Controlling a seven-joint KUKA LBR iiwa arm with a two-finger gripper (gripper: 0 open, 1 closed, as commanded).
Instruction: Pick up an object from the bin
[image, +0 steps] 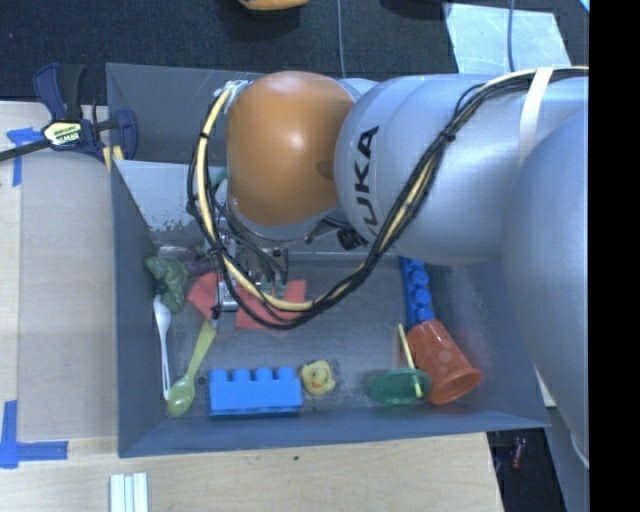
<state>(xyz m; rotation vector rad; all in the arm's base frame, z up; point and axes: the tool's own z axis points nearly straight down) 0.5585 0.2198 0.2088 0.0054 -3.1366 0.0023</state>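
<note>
The grey arm (450, 170) with its orange cover enters from 3 o'clock and covers the far half of the grey metal bin (130, 330). Its gripper (232, 298) hangs low at about 9 o'clock from the bin's middle, directly over a flat red piece (203, 295); if it is released or clenched I cannot tell. A blue brick (255, 390) lies at 7 o'clock, an orange-red cup (445, 362) at 4 o'clock, a green spoon (192, 370) beside the brick, and a small yellow duck (318, 378) at 6 o'clock.

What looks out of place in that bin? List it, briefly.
The orange cup lies tipped on its side at the right of the bin, beside a green piece. Nothing else stands out; no spill or damage shows.
</note>
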